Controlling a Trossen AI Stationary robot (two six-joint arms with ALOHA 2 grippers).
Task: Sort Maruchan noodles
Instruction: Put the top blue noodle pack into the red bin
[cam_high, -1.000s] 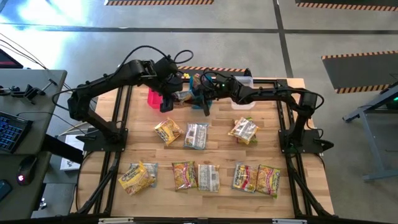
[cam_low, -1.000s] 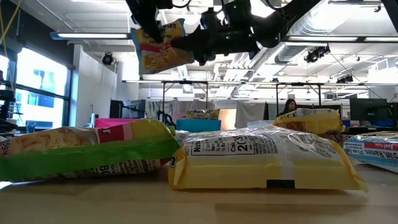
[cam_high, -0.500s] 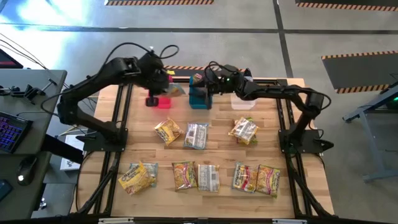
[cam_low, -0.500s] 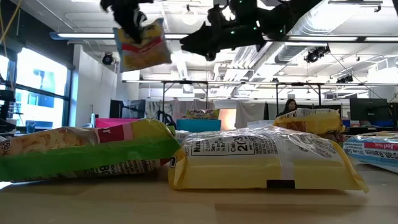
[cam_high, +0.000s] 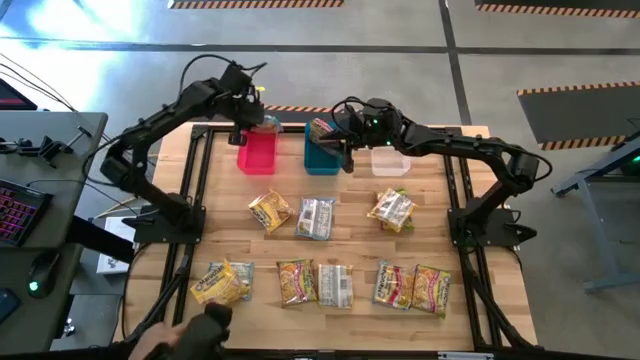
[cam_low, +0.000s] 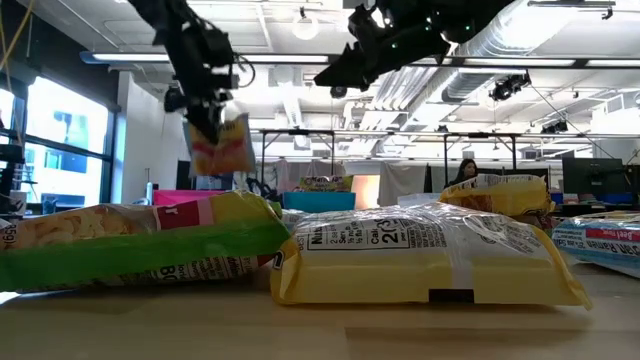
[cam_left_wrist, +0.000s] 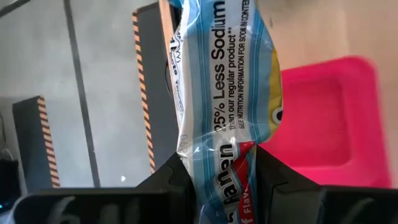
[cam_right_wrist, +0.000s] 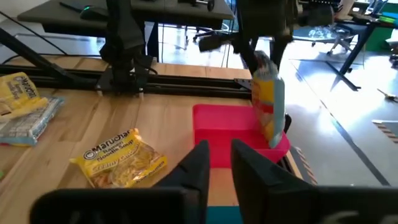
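- On the held packet (cam_left_wrist: 227, 93), "25% Less Sodium" and "regular product" are read in the left wrist view; part of "Ramen" and "Flavor" is seen lower on it, near the fingers (cam_left_wrist: 177, 180).
- This packet is pinched at one short end between the two fingers of the left gripper (cam_left_wrist: 217, 180), which are closed on it with only the wrapper between them.
- The long axis of the packet runs straight away from the fingers; in the low view the packet (cam_low: 221, 145) hangs downward from the left gripper (cam_low: 205, 112), nearly upright.
- In the right wrist view the same packet (cam_right_wrist: 268, 106) is seen hanging above the far edge of the pink bin (cam_right_wrist: 233, 134), with its lower end at the rim.
- In the high view the left gripper (cam_high: 243, 105) is placed over the far end of the pink bin (cam_high: 256, 152), at the far side of the counter (cam_high: 350, 245).
- The right gripper (cam_high: 347, 150) is held above the blue bin (cam_high: 321, 155); its fingers (cam_right_wrist: 196, 163) stand slightly apart and nothing is held between them.
- The word "Maruchan" is read on a yellow packet (cam_right_wrist: 118, 158) lying flat on the counter, beside the pink bin.
- Other packets (cam_high: 340, 285) lie flat in two loose rows on the near half of the counter.
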